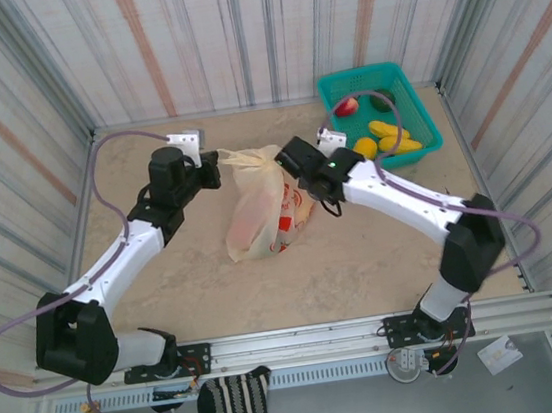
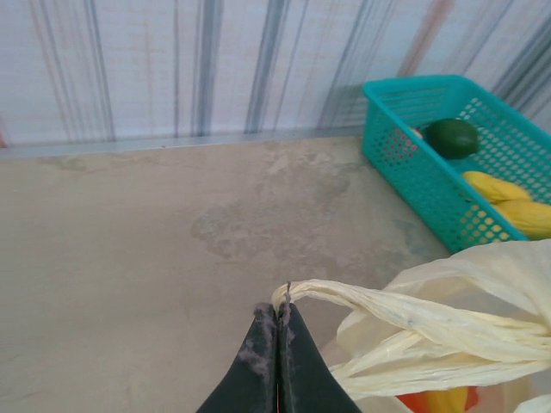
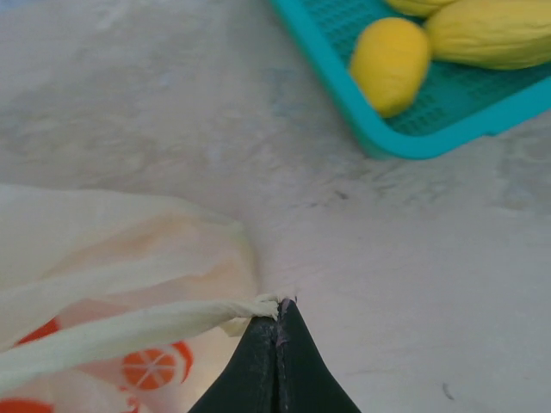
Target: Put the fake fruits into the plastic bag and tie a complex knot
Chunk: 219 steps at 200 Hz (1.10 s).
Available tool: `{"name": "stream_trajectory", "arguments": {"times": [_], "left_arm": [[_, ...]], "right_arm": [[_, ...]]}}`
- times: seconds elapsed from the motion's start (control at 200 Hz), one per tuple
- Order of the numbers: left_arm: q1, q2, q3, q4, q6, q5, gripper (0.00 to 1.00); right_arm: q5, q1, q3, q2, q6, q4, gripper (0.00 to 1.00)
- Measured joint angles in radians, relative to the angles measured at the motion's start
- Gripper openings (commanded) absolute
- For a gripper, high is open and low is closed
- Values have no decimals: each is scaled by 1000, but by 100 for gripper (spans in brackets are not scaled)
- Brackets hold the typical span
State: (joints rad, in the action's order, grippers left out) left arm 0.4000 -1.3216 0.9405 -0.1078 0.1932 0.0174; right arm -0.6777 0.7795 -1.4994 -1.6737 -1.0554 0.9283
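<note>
The plastic bag (image 1: 257,219) lies on the tabletop (image 1: 373,255), its twisted handles stretched between the left claw (image 2: 278,314) and right claw (image 3: 277,310), each pinching one, presumably for knotting. Some fake fruits (image 1: 396,138) sit in the teal basket (image 1: 360,70).

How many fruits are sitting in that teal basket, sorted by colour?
Yellow fruits: 3
Red fruit: 1
Green fruit: 1
Total: 5 in the basket
Any fruits inside the bag are too hidden to count.
</note>
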Motion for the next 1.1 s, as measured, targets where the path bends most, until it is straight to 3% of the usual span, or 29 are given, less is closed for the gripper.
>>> {"name": "stream_trajectory", "arguments": {"times": [0.165, 0.366, 0.661, 1.097], "left_arm": [[77, -6, -4, 9, -56, -187, 0], [100, -34, -2, 47, -66, -321, 0], [102, -50, -2, 53, -68, -403, 0], [53, -109, -5, 75, -32, -331, 0]], "right_arm": [[-79, -2, -257, -227, -264, 345, 0], [-82, -2, -283, -275, -406, 461, 0], [-74, -68, -197, -260, -493, 470, 0], [21, -247, 154, -132, -500, 225, 0]]}}
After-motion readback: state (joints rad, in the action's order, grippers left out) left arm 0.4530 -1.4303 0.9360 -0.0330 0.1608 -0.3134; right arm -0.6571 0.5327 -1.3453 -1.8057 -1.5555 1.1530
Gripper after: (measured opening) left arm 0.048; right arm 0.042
